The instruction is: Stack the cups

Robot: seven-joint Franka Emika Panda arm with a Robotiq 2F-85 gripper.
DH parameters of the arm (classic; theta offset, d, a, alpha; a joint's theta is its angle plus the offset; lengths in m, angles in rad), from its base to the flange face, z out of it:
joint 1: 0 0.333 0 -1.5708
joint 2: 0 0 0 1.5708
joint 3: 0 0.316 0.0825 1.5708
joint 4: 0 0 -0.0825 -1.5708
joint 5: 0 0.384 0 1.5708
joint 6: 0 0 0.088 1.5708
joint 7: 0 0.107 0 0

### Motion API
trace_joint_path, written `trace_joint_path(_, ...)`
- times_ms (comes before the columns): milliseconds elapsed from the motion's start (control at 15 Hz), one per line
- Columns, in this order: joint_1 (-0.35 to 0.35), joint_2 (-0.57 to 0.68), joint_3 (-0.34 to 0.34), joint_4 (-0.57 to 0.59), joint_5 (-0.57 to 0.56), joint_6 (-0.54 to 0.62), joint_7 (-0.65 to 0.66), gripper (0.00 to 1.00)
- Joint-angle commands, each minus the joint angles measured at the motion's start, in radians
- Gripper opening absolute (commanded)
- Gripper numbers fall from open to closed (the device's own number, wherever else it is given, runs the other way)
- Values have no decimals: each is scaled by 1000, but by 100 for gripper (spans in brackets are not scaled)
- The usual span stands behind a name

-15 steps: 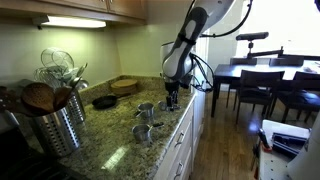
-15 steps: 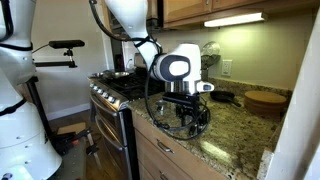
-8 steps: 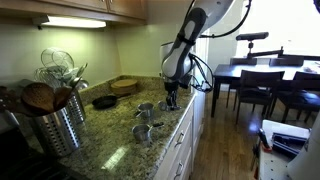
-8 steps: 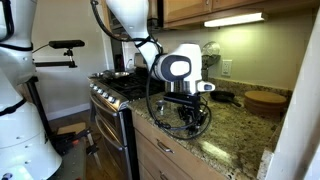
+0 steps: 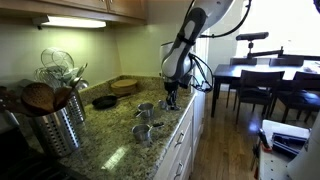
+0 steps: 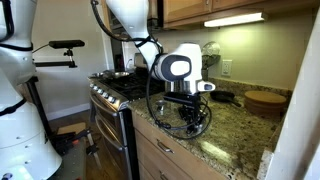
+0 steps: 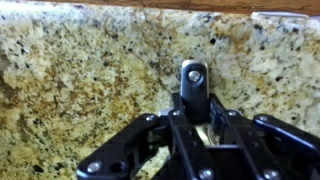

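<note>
Cups (image 5: 146, 108) are lying in a small cluster near the front edge of the granite counter (image 5: 105, 150) in an exterior view. The gripper (image 5: 171, 99) is hanging low just beside the farthest of them, on the side away from the ribbed utensil holder (image 5: 55, 128), and its jaws are too small here to read. In an exterior view from the opposite end, the gripper (image 6: 186, 118) is sitting right down at the counter (image 6: 240, 135), its own body hiding whatever is beneath. The wrist view is telling the most: a flat handle (image 7: 193, 82) with a hole at its tip is sticking up the frame from between the jaws, its long axis running straight out from the gripper (image 7: 198, 128). The jaws are standing close on either side of that handle, but whether they are pinching it or merely flanking it I cannot tell. The coming move is turning, I judge, on one thing — the other cups are lying along the counter toward the utensil holder, so a carry would be heading that way.
</note>
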Motion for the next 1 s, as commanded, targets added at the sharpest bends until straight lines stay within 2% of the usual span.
trace_joint_path(0, 0, -9, -4, -8, -9, 12, 28, 13)
trace_joint_path(933, 25, -61, -15, -2, -45, -10, 69, 13)
